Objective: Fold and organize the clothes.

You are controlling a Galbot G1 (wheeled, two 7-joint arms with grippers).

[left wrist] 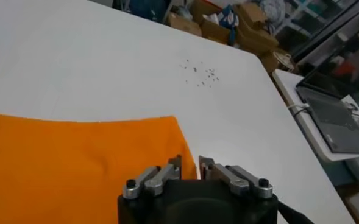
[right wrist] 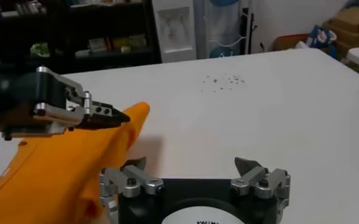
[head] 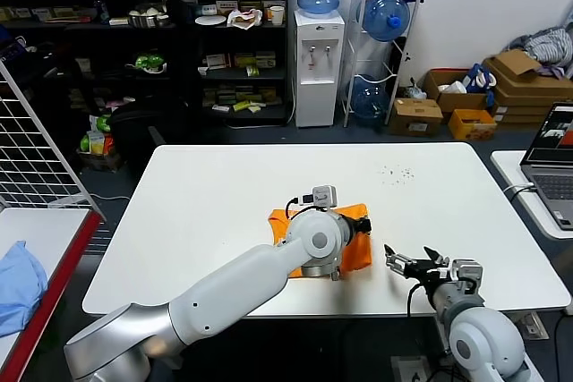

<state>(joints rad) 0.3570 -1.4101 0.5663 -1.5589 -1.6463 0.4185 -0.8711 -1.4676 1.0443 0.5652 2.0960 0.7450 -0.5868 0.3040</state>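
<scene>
The clothes are one orange T-shirt [head: 351, 252], lying folded in a small bundle near the middle front of the white table [head: 224, 194]. My left arm reaches over it, and my left gripper [left wrist: 190, 163] is low at the shirt's right-hand edge [left wrist: 167, 131]. Its fingers stand a narrow gap apart, with the fabric edge and bare table showing between them. From the right wrist view, the left gripper [right wrist: 115, 115] points at the shirt's raised corner [right wrist: 136, 112]. My right gripper [head: 416, 266] hovers open and empty near the front edge, right of the shirt [right wrist: 57, 176].
Dark specks [head: 397, 172] dot the table's far right. A laptop [head: 555, 163] sits on a side table to the right. A light blue cloth [head: 18, 279] lies on a red-edged surface at left, in front of a wire grid [head: 36, 140]. Shelves and a water dispenser [head: 319, 60] stand behind.
</scene>
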